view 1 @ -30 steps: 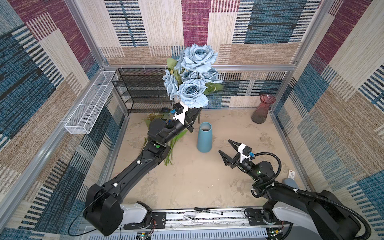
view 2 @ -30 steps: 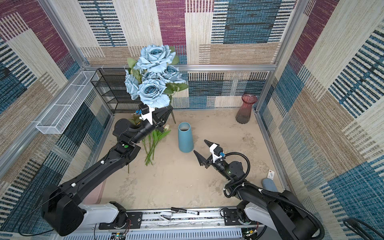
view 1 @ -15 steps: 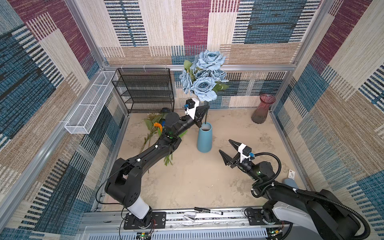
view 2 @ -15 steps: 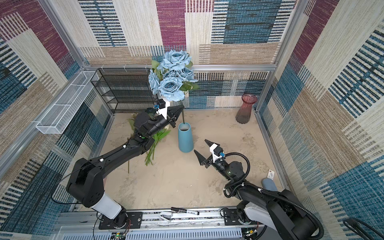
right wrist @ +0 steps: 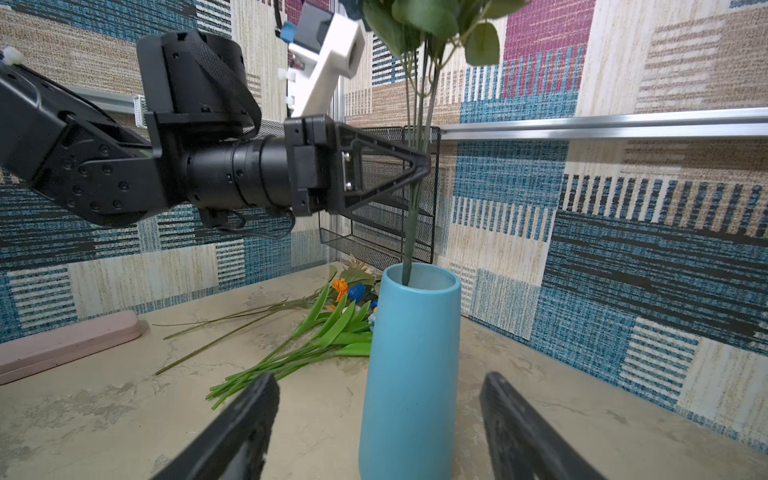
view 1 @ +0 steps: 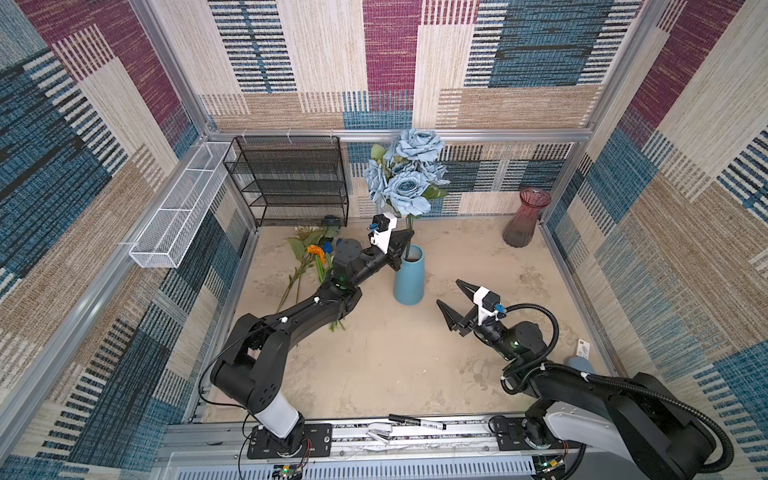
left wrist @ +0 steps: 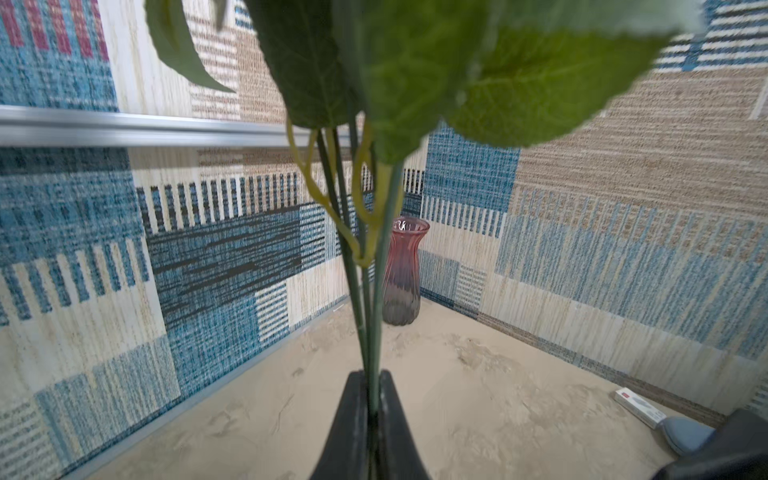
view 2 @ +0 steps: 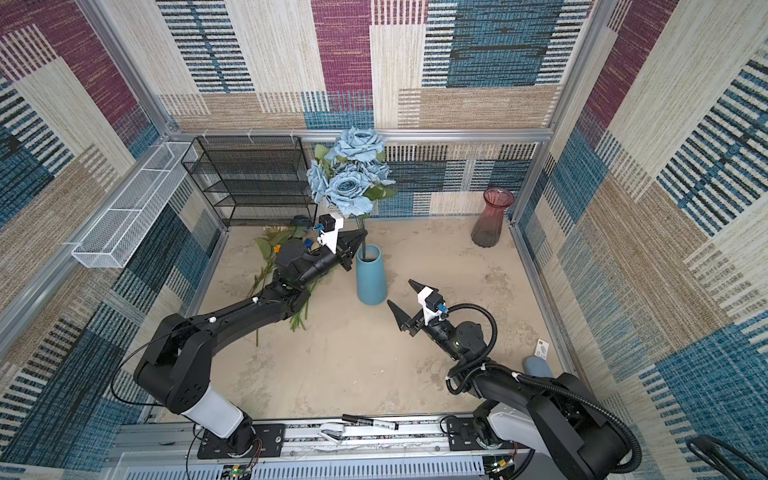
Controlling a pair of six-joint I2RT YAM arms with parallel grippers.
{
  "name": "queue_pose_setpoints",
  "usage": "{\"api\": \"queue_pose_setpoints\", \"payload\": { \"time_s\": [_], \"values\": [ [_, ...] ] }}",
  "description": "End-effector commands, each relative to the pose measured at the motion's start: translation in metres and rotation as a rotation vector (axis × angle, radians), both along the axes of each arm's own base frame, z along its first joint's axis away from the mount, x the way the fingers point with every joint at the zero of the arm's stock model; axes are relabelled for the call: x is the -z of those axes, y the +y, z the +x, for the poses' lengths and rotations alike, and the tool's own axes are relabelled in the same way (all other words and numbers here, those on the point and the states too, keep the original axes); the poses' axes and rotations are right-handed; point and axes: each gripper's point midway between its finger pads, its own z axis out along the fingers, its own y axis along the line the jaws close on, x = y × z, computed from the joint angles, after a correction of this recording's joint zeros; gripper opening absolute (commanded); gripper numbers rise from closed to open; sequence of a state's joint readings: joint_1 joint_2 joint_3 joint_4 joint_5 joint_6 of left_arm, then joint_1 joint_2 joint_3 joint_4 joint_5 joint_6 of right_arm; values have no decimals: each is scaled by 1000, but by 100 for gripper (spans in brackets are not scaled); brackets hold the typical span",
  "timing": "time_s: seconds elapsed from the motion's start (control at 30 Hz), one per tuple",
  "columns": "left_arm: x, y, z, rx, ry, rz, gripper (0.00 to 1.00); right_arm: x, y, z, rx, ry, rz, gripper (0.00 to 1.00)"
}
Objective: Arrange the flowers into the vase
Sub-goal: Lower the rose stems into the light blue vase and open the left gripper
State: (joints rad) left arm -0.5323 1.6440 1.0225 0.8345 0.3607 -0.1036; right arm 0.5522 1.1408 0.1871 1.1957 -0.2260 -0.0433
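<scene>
The left pincer (left wrist: 371, 384) is clamped on thin green stems (left wrist: 368, 307) that rise to broad leaves (left wrist: 415, 62), and a ribbed red glass vase (left wrist: 402, 270) stands on the sandy bench (left wrist: 478, 395) at twelve o'clock beyond it, in the corner of the patterned walls (left wrist: 208, 249).

The roses (view 1: 409, 183) are dusty blue, the vase (view 1: 409, 282) plain teal, the glass vase (view 1: 525, 220) maroon, the walls (view 1: 540, 62) striped patchwork.

Woven patchwork walls (view 1: 390, 62) in blue, maroon and beige; aluminium rails (view 1: 498, 134); mottled beige worktop (view 1: 395, 365); black mesh shelf (view 1: 291, 183) at the back; white wire basket (view 1: 178, 208) on a side wall.
</scene>
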Motion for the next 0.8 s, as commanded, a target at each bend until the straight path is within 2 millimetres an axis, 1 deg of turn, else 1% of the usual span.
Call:
{"api": "queue_pose_setpoints", "payload": {
  "time_s": [0.0, 0.1, 0.23, 0.4, 0.57, 0.6, 0.63, 0.67, 0.73, 0.77],
  "values": [
    [-8, 3, 2, -17, -31, -60, 0, -9, -2, -2, 6, -36, 24, 80],
    [-5, 3, 1, -12, -30, -70, 0, -8, -3, -1, 13, -32, 22, 80],
    [2, 2, 2, -13, -8, -43, 0, -5, -1, 1, 10, -27, 15, 80],
    [20, 5, -1, -20, 44, 12, 0, -5, -2, 1, 15, -27, 22, 80],
    [32, 10, -4, -41, 64, 46, 0, -5, -2, 1, 15, -26, 24, 80],
    [33, 11, -5, -41, 63, 54, 1, -5, -2, 1, 16, -26, 23, 80],
    [34, 11, -6, -41, 63, 58, 8, -5, -2, 1, 15, -25, 23, 80],
    [34, 12, -7, -43, 64, 59, 17, -5, -2, 2, 16, -25, 23, 80],
    [34, 14, -8, -49, 71, 63, 18, -4, -2, 2, 19, -24, 22, 80],
    [34, 15, -9, -51, 72, 68, 20, -5, -2, 2, 18, -26, 23, 80]
  ]
}}
